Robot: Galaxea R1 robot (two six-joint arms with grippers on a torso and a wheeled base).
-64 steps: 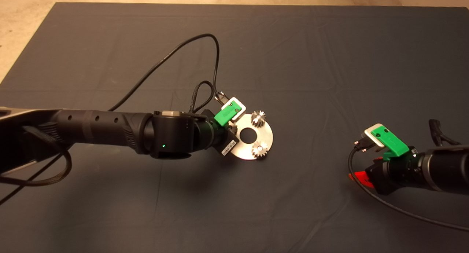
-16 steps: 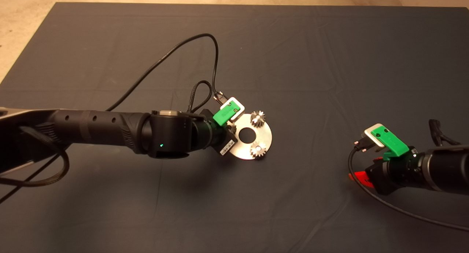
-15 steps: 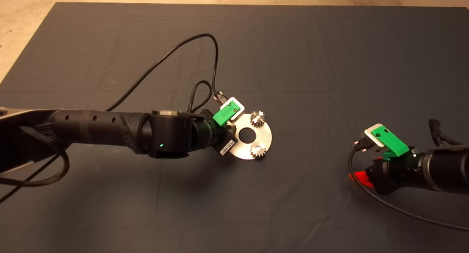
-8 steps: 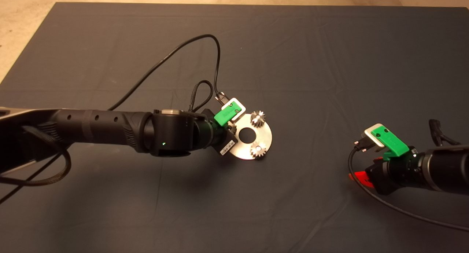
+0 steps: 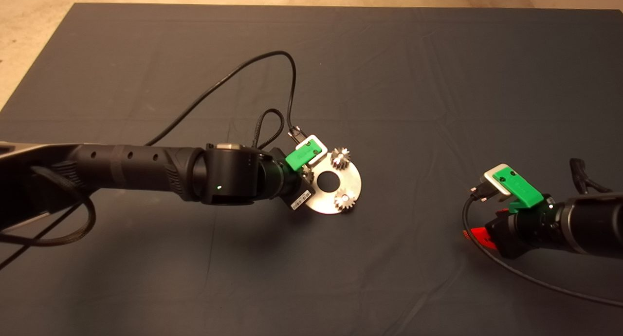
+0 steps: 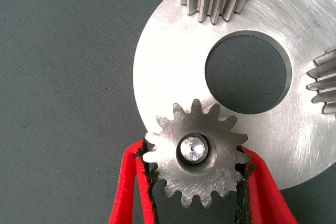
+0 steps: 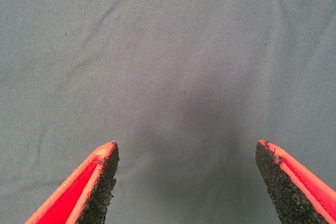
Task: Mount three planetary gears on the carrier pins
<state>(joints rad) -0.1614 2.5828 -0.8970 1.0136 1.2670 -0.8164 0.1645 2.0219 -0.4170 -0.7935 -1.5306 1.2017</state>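
Nearest the robot, low at the right edge of the surface: right pincer (image 5: 479, 236), parked, fingers spread wide over bare dark mat (image 5: 438, 83), nothing between the pads (image 7: 100, 187).

Centre of the mat: left pincer (image 6: 197, 182), reaching in from the left side. Its two red fingers (image 6: 131, 182) press both flanks of one planetary gear (image 6: 195, 153), closed on it. That gear sits over a carrier pin (image 6: 191, 148), whose silvery tip shows in the bore; the gear overhangs the disc's near-left rim.

Carrier disc (image 5: 354, 177): flat, shiny, round, large centre hole (image 5: 328, 178), lying on the mat. Second gear (image 5: 344, 200) on a pin at the disc's near-right edge, its teeth reaching past the rim. Third gear (image 5: 340, 158) on the far edge, likewise at the rim. Gears stand apart from one another.

Beyond the disc: black cable (image 5: 233, 78) looping from the left wrist over the mat. Open mat to the right, far and near sides of the disc; the left arm (image 5: 146, 173) occupies the left approach. Bare floor (image 5: 29, 44) past the mat's far and left edges.
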